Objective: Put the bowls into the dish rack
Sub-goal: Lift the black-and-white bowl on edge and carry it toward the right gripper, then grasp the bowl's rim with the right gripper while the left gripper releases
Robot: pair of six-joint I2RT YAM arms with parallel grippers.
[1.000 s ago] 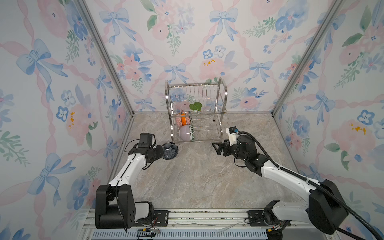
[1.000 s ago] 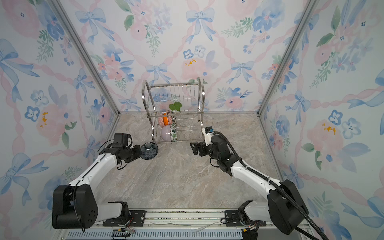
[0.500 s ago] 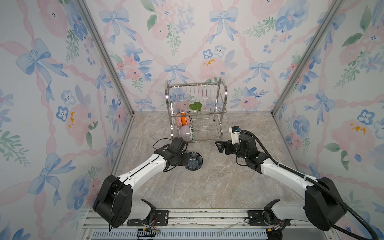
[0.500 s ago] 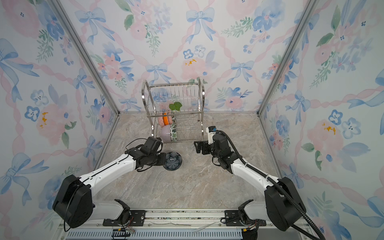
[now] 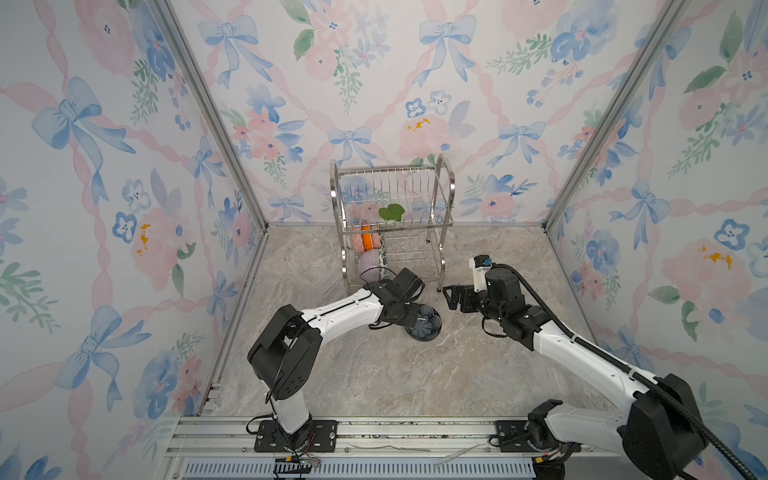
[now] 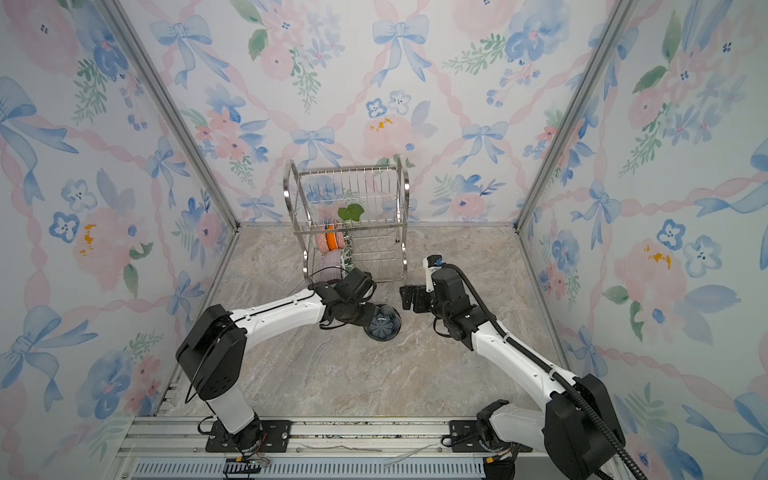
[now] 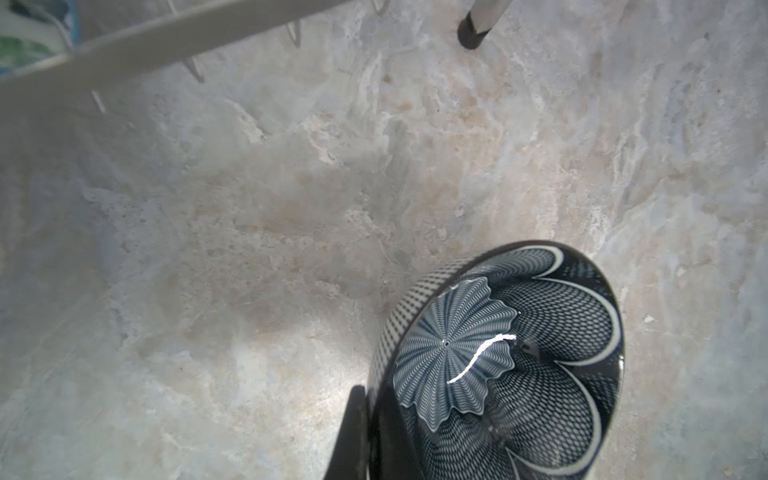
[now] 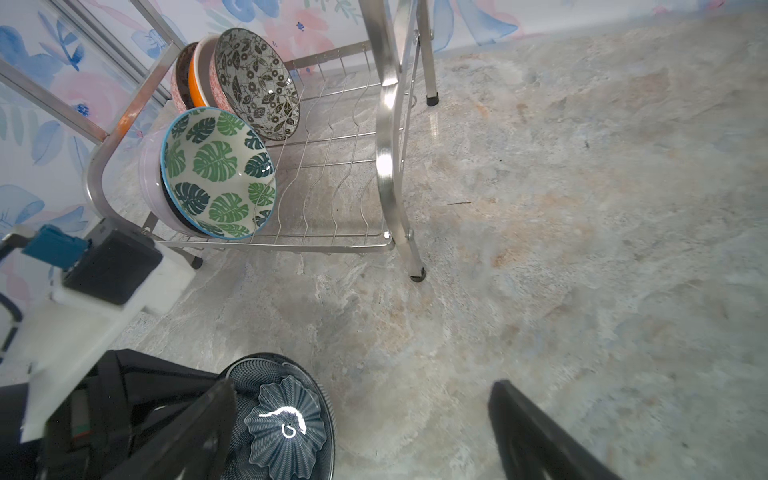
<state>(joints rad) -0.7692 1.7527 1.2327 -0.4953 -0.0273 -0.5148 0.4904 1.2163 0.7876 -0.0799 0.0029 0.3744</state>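
My left gripper [image 5: 409, 321] is shut on the rim of the dark blue flower-patterned bowl [image 5: 424, 326], holding it tilted just above the table in front of the dish rack [image 5: 415, 225]. The left wrist view shows its dark fingers [image 7: 353, 436] pinching the bowl's [image 7: 498, 365] wall. My right gripper [image 5: 453, 297] stands open just right of the bowl, with nothing between its fingers [image 8: 523, 428]. The rack's [image 8: 386, 137] lower shelf holds a green-leaf bowl [image 8: 216, 174], a lavender one [image 8: 147, 178] behind it, a black-and-white floral bowl [image 8: 257, 83] and an orange-sided bowl [image 8: 195, 83].
A green leaf-shaped piece [image 5: 390, 213] sits on the rack's upper shelf. The rack's front leg [image 8: 415, 274] stands on the marble tabletop [image 5: 395, 374] close to both grippers. Flowered walls enclose the table on three sides.
My left arm has swung the dark blue bowl from the left side of the table to the middle, in front of the rack. The right gripper stayed open and shifted slightly to the right.
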